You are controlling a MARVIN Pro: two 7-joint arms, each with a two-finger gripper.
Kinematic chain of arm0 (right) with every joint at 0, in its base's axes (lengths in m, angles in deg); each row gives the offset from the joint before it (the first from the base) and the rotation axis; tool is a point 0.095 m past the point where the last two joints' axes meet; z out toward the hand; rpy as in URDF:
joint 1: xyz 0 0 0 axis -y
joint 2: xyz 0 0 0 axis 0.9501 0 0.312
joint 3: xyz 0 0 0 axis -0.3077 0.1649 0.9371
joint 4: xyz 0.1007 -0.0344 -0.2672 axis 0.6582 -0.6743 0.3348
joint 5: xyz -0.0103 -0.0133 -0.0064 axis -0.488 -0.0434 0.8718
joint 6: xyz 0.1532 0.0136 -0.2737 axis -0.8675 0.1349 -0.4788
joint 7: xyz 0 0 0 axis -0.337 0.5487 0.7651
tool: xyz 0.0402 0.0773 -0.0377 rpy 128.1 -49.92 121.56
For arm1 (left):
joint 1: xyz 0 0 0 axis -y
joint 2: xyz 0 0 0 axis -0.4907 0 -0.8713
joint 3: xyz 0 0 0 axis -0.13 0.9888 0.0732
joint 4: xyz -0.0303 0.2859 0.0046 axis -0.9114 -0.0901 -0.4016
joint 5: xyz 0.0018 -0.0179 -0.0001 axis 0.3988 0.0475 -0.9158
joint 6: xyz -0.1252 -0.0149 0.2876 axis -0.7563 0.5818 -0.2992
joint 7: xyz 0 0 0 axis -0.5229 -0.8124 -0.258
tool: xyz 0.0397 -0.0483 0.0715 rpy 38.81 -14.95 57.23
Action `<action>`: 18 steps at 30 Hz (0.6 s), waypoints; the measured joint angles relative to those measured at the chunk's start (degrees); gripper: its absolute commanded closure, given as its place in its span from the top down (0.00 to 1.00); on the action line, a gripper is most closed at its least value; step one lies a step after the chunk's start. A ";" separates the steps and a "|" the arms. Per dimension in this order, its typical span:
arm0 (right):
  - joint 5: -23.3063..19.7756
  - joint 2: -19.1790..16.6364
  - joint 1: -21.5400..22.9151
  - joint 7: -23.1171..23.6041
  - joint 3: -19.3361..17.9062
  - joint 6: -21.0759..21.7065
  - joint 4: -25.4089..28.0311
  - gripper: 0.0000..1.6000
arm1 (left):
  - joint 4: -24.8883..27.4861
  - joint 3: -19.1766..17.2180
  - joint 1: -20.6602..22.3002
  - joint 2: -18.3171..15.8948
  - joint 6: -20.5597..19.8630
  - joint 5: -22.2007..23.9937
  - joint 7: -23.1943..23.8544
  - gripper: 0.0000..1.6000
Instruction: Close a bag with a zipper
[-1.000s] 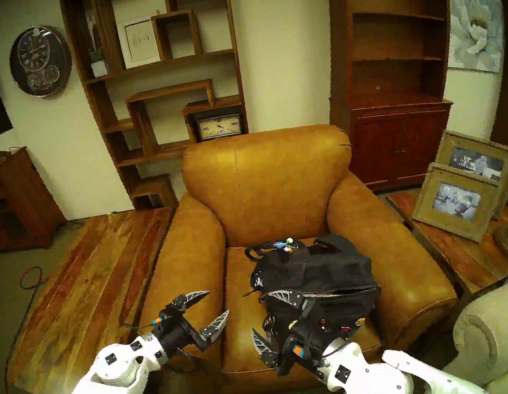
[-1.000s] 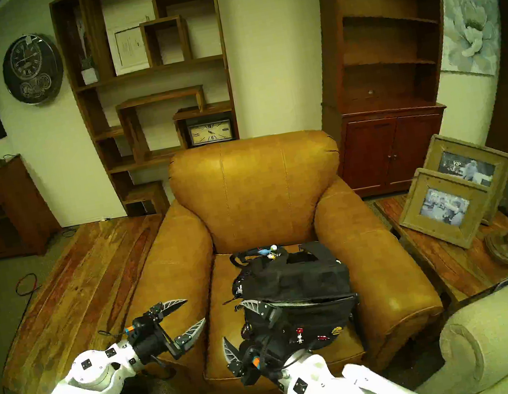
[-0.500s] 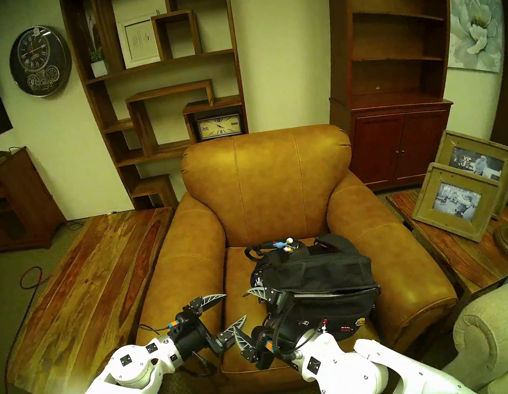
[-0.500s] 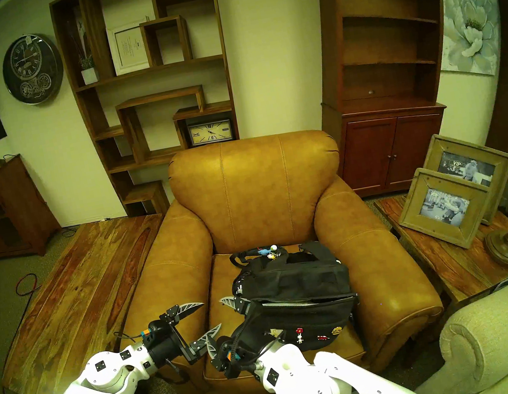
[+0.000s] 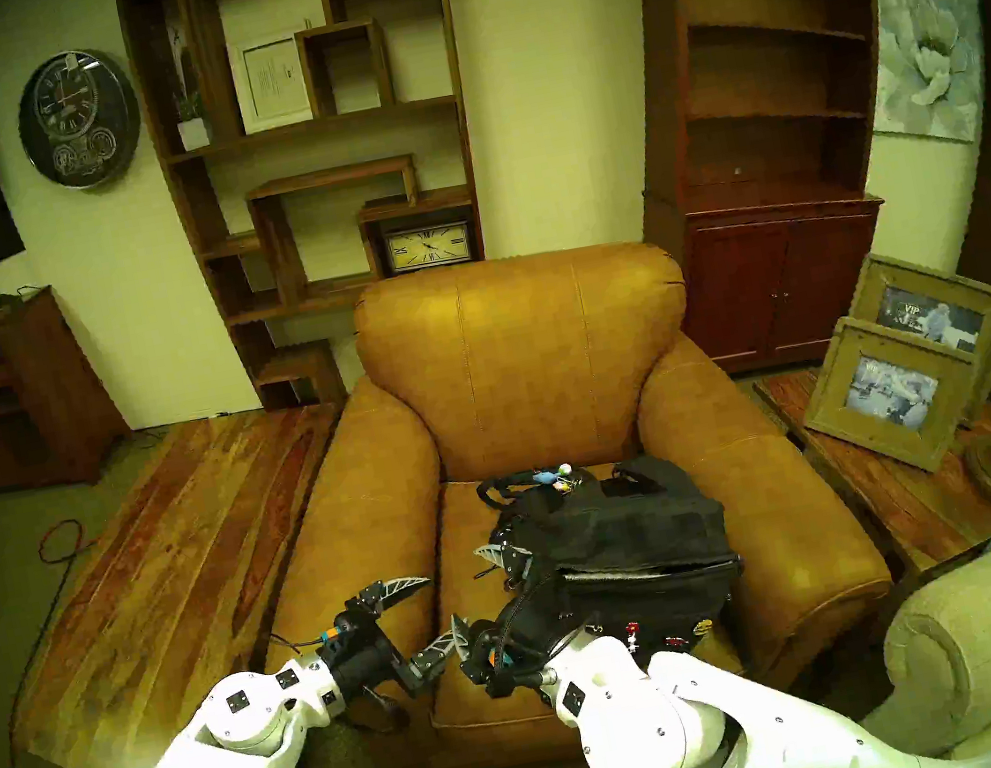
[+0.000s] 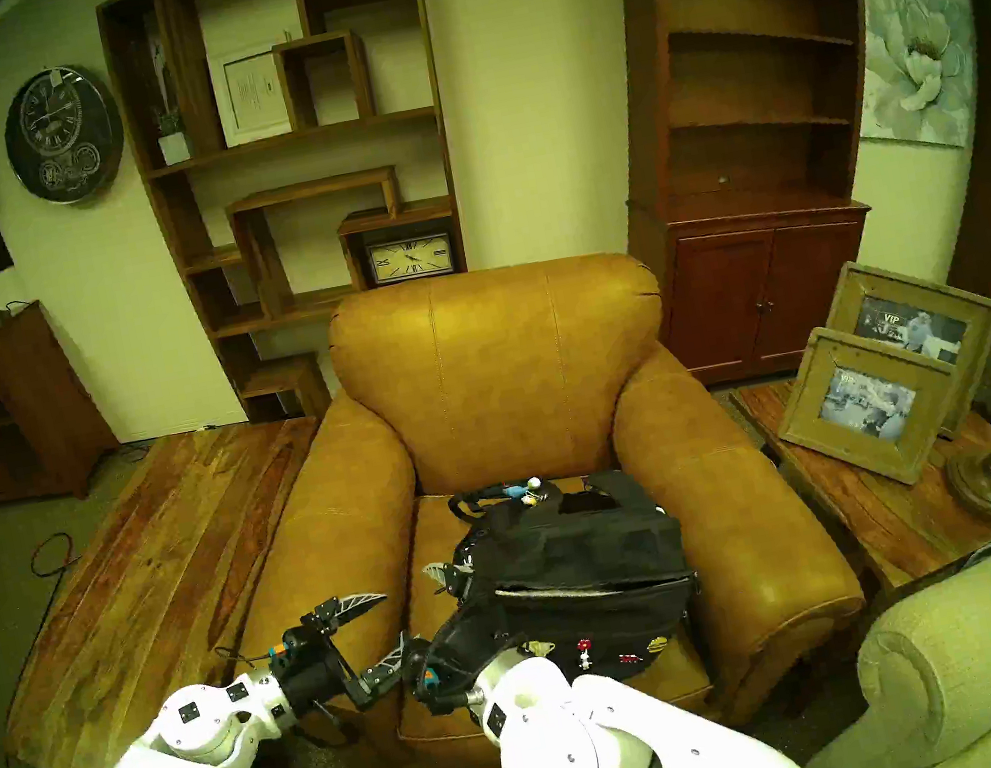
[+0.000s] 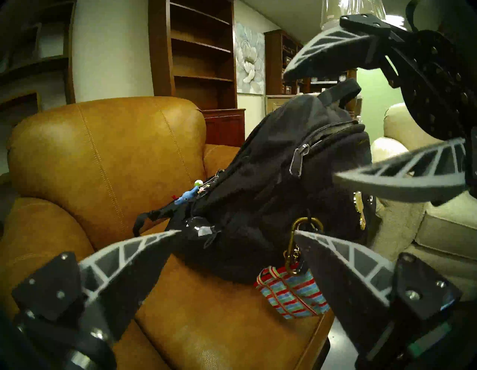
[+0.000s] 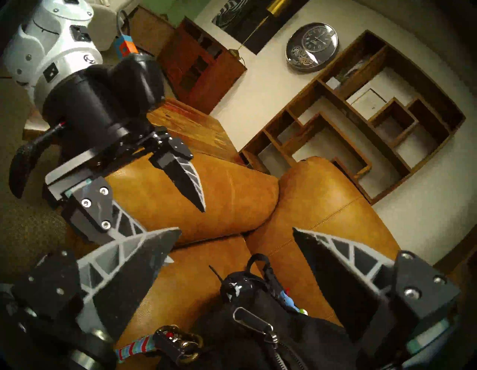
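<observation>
The black fabric backpack with cartoon pins on its front pocket lies on the seat of the tan leather armchair, toward the seat's 4 o'clock corner in the head view. Its silver-toothed zipper gapes along the pocket's top edge, its metal pull hanging at the 9 o'clock end of the track.

The right claw has its fingers spread wide around that end of the bag, gripping nothing; in its wrist view the pull sits between the two fingers. The left claw hovers just beside it at 9 o'clock, also spread and empty.

The main risk, as I judge it, is crowding: the two claws' nearer fingers look almost touching and may collide. The soft bag is unbraced, so tugging the pull could drag the whole backpack across the slick leather instead of closing the teeth. The striped keychain strap and brass clip dangle near the fingers and could snag.
</observation>
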 measured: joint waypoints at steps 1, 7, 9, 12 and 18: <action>-0.54 -0.02 0.48 -0.67 0.60 0.74 -0.12 1.00 | 0.00 -0.13 -0.18 -0.07 0.11 0.05 -0.01 1.00; -3.97 -0.63 2.60 -3.81 3.51 4.85 -0.33 1.00 | 0.02 -0.53 -0.99 -0.25 0.63 0.31 -0.10 1.00; -4.98 -1.05 3.16 -4.74 4.35 6.24 -0.33 1.00 | 0.05 -0.61 -1.18 -0.27 0.77 0.38 -0.13 1.00; -6.67 -1.82 4.15 -6.68 5.68 9.17 -0.32 1.00 | 0.24 -0.74 -1.51 -0.29 0.90 0.54 -0.20 1.00; -8.93 -2.53 5.57 -9.44 7.25 12.62 -0.42 1.00 | 0.92 -0.76 -1.82 -0.27 0.90 0.82 -0.19 1.00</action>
